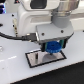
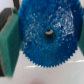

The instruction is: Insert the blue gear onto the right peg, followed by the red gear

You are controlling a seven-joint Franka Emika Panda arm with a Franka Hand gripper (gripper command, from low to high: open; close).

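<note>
My gripper is shut on the blue gear, holding it just above the far right part of the black-framed grey plate. In the wrist view the blue gear fills most of the picture, flat face toward the camera, with a green finger pressed against its toothed edge on each side. A small dark hole shows at its centre. The right peg is mostly hidden behind the gear and gripper. The red gear is out of view.
The white arm body fills the upper part of the exterior view. A black cable runs in from the exterior view's left. The plate lies on a white tabletop.
</note>
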